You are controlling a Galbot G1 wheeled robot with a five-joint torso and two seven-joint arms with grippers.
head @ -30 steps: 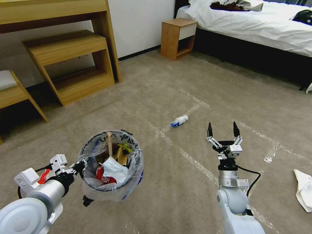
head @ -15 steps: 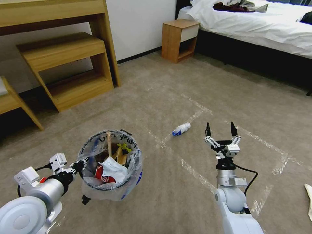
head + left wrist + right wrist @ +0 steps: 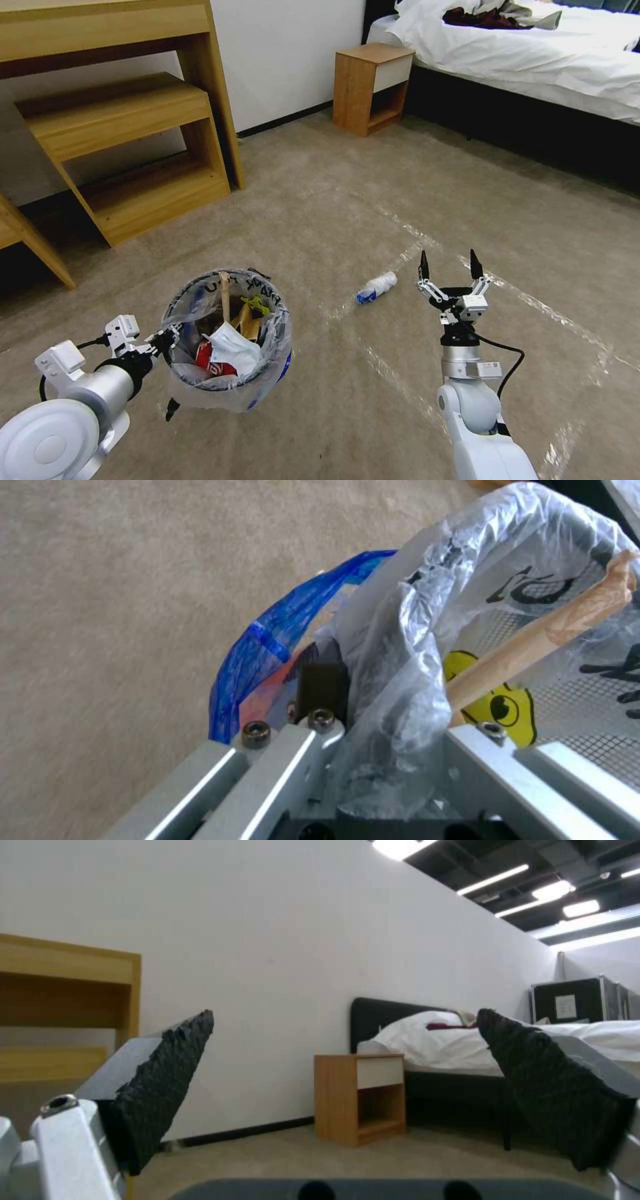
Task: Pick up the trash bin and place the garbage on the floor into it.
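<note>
Floor: beige-grey short-pile carpet, shiny clear tape lines crossing it in a grid from centre out toward 4 o'clock in the head view

Trash bin: small, round, blue-and-red shell, clear plastic liner bag with black lettering round the rim. Sits at about 8 o'clock in the head view, held off the carpet by its rim. Inside: wooden stick standing up, light-blue mask, red can, brown paper, a yellow scrap

Left gripper: at the bin's 9 o'clock edge, clamped on rim and liner. In the left wrist view its fingers pinch the bunched bag against the wall, one outside, one inside; blue wall curves off beside them

Right gripper: hanging above the carpet at about 4 o'clock from centre, pointing away from the robot, jaws spread wide, nothing between them. Right wrist view shows both black textured pads well apart, with wall and a bedside table past them

White-blue bottle: lying on its side on the carpet just beside a tape line, near the right gripper at its 9 o'clock, well apart from the bin
</note>
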